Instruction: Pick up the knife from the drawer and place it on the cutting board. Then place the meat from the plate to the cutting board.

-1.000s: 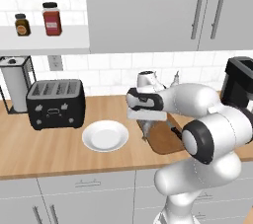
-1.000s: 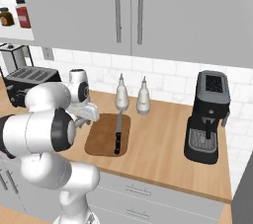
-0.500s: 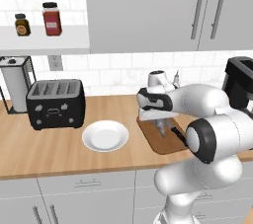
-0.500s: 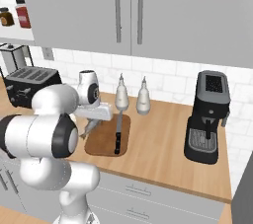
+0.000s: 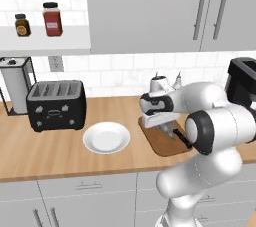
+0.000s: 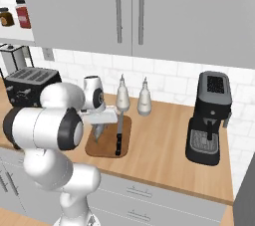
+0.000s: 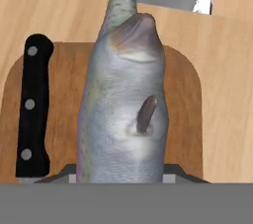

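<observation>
While the gripper (image 6: 98, 131) hangs over the cutting board (image 6: 106, 145), it is clamped on the meat (image 7: 123, 114), a silvery-grey fish whose body rises between the finger tips in the hand view. Along that view the fish's long axis runs from the bottom edge upward, the narrow end pointing away from the camera toward the far edge of the board. From the right base view the fish hangs below the hand with its long axis close to vertical, low over the left part of the board; whether it touches the wood cannot be told.

On the board lies the knife (image 6: 118, 136), flat, beside the fish. Its long axis follows the board's longer side: black handle (image 7: 30, 109) toward the counter's front edge, grey blade toward the wall.

Left of the board, in the left base view, sits the plate (image 5: 106, 137), round and white, its bowl bare. Farther left stands a black toaster (image 5: 55, 105). Behind the board stand two pale bottles (image 6: 123, 97), and to the right a black coffee machine (image 6: 209, 118)
</observation>
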Controlling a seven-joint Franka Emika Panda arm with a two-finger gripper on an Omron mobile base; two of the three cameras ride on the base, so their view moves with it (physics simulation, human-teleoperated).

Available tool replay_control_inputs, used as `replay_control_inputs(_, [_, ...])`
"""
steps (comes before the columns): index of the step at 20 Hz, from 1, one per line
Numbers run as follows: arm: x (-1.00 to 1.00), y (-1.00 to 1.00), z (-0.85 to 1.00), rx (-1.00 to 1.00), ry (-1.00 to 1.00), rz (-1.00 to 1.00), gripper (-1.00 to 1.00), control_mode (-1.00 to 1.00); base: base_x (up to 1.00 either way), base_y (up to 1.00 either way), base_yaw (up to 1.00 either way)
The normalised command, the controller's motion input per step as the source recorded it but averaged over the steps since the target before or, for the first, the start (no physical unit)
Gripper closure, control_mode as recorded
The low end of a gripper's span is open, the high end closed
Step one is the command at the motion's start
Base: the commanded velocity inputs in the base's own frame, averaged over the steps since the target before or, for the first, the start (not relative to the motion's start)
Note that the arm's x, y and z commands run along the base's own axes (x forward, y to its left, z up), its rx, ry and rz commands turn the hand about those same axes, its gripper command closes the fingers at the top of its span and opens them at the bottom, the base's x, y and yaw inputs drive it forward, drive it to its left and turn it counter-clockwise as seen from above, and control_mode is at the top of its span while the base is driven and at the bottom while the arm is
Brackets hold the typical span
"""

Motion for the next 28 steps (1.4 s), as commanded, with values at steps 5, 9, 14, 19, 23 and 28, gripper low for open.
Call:
replay_control_inputs(5, [0.12,0.0,-0.49,0.02,0.05,0.12,1.0,-1.0,0.0,0.0,0.0])
replay_control_inputs(9, [0.19,0.0,-0.4,0.01,0.04,0.09,1.0,-1.0,0.0,0.0,0.0])
replay_control_inputs(14, [0.21,-0.05,-0.23,0.01,0.0,0.07,1.0,-1.0,0.0,0.0,0.0])
replay_control_inputs(19, [0.23,-0.18,0.0,0.0,-0.02,0.0,1.0,-1.0,0.0,0.0,0.0])
replay_control_inputs(23, [0.11,-0.15,0.0,0.0,-0.01,0.0,1.0,-1.0,0.0,0.0,0.0])
replay_control_inputs(28, [0.02,-0.01,0.01,0.0,-0.01,-0.02,-1.0,-1.0,0.0,0.0,0.0])
